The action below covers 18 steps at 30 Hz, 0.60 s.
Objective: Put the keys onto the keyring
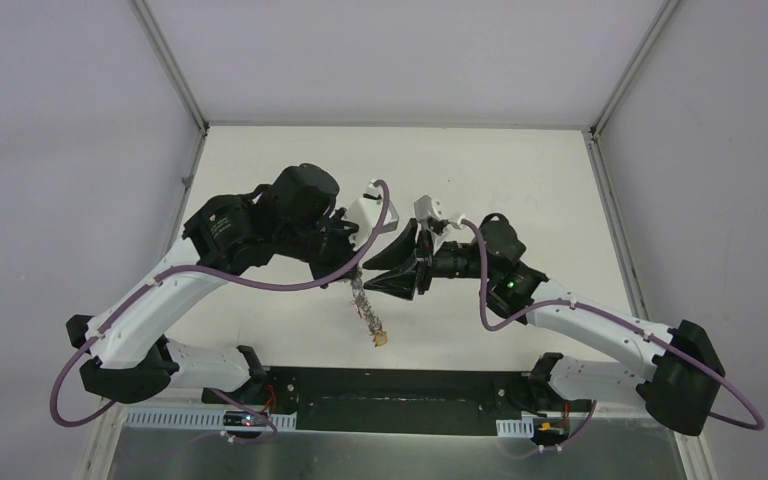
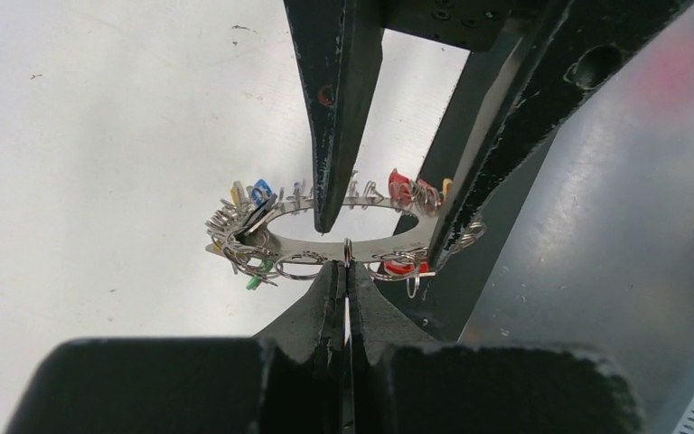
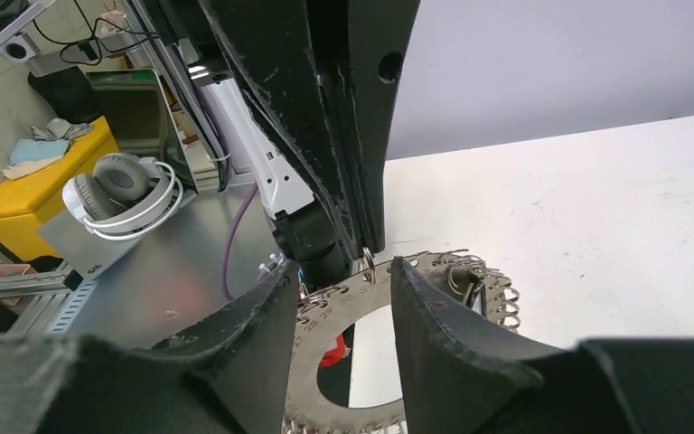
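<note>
**Inspector:** Largest first, please.

**Assistant:** White table (image 1: 520, 180). The left arm (image 1: 150, 305) and the right arm (image 1: 600, 325) meet nose to nose over its middle. From above, their black bodies hide the point where they meet.

**Inspector:** The grippers?

**Assistant:** The left gripper (image 2: 347, 271) is pinched tight on the near edge of the keyring (image 2: 379, 244), with no gap between its fingers. The right gripper (image 3: 343, 267) stands partly open, its two fingers apart over the ring's band. I cannot tell whether the pads press on the metal.

**Inspector:** Where is the keyring?

**Assistant:** It is between the two grippers. In the top view it is only a thin edge-on streak below them. The right fingers cover parts of the band in the left wrist view.

**Inspector:** Anything smaller?

**Assistant:** The coloured tags (image 2: 259, 190) and small keys on the fringe are too tangled to count. A thin wire loop (image 3: 366, 263) sits at the left fingertips. I cannot tell what it belongs to, nor pick out any separate key.
</note>
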### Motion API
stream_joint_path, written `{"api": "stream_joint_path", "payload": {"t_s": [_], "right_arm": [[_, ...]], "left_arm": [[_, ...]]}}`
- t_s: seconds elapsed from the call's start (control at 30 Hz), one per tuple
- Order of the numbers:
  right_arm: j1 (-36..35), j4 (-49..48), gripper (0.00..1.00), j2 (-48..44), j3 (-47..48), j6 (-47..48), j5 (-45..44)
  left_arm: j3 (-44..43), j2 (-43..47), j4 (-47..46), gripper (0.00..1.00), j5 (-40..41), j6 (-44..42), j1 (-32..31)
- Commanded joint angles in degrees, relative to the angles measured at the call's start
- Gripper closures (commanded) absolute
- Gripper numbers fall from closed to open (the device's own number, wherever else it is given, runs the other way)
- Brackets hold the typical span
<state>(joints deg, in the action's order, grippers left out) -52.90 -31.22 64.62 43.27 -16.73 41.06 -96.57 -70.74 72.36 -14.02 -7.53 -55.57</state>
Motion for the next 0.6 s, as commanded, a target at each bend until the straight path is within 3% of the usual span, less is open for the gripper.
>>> {"api": "stream_joint_path", "payload": {"t_s": [0.0, 0.2, 0.4, 0.47, 0.57], "right_arm": [[-0.3, -1.1, 0.58, -0.1, 1.2, 0.9, -0.1], [-0.9, -2.8, 0.63, 2.9, 2.4, -0.4, 2.7], [-0.9, -2.8, 0.95, 3.4, 2.4, 0.1, 2.7], [-0.9, -2.8, 1.0, 3.3, 2.2, 0.3, 2.4], [-0.9, -2.9, 1.0, 2.9, 1.9, 0.5, 2.2]], "left_arm": [[0.0, 1.8, -4.2, 1.0, -1.3, -0.3, -0.6], [0.4, 1.9, -4.7, 1.0, -1.4, -0.1, -0.7], [0.9, 2.3, -5.0, 1.0, -1.4, 0.0, -0.7], [1.2, 2.6, -5.1, 1.0, -1.3, 0.0, -0.7], [1.7, 3.2, -5.4, 1.0, -1.0, 0.0, -0.7]]}}
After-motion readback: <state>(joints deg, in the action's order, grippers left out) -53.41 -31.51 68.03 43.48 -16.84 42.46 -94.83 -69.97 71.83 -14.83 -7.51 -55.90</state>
